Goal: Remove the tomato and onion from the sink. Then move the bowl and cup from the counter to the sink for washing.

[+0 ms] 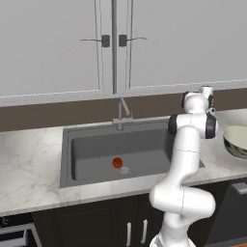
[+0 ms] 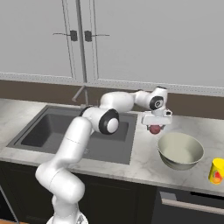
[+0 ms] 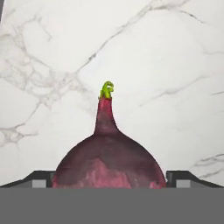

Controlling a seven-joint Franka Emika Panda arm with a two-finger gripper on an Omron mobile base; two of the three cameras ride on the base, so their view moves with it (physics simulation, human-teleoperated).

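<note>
The onion (image 3: 109, 157) is a dark pink-red bulb with a green tip, and it is held above the white marble counter (image 3: 166, 65) between my fingertips (image 3: 42, 180). My gripper (image 2: 155, 125) is closed on the onion (image 2: 154, 129), just right of the sink (image 2: 43, 131) and left of the bowl (image 2: 180, 151). An orange-red tomato (image 1: 117, 162) lies in the sink (image 1: 91, 144) near the drain. The yellow cup (image 2: 216, 170) stands at the far right by the counter's front edge. The bowl (image 1: 237, 142) also shows at the right edge.
A grey faucet (image 1: 120, 113) rises behind the basin. White wall cabinets (image 2: 131, 39) hang above, and dark base cabinets (image 1: 96, 222) run below the worktop. Bare marble (image 1: 29, 164) stretches left of the sink.
</note>
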